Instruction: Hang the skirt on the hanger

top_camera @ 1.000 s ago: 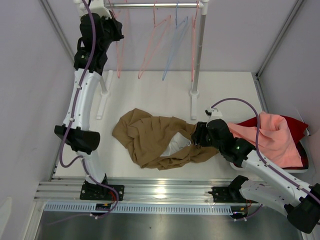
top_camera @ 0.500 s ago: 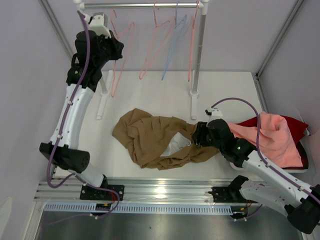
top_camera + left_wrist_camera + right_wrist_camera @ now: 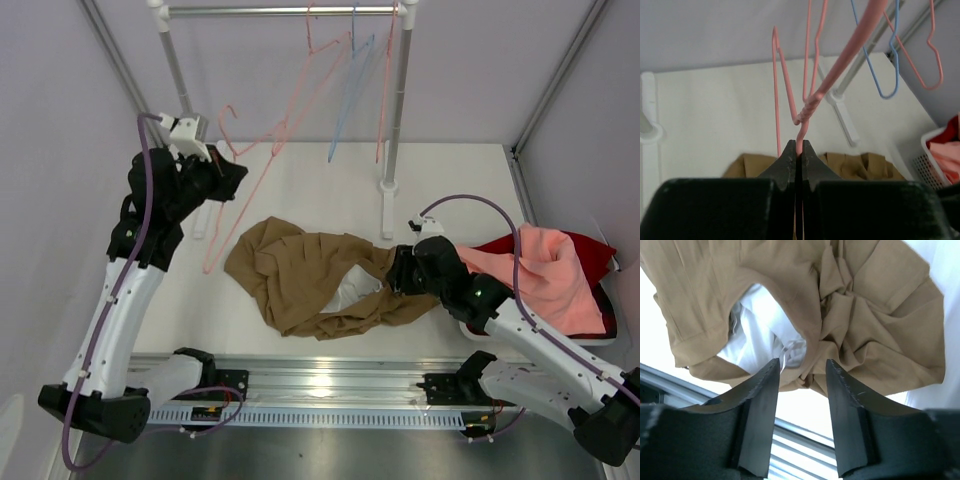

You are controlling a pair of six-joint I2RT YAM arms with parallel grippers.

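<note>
Skirt (image 3: 310, 280) lay crumpled mid-counter, long axis left-right, its right end just beneath the half-open, empty right pincer (image 3: 800, 365). The farther left pincer (image 3: 799, 150) was clamped on the hanger (image 3: 809, 103).

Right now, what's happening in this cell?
The left gripper is shut on a pink hanger at its neck, holding it clear of the rail, above the table left of the skirt. The right gripper is open at the skirt's edge beside the pale lining. The skirt lies crumpled, not yet on the hanger.
</note>
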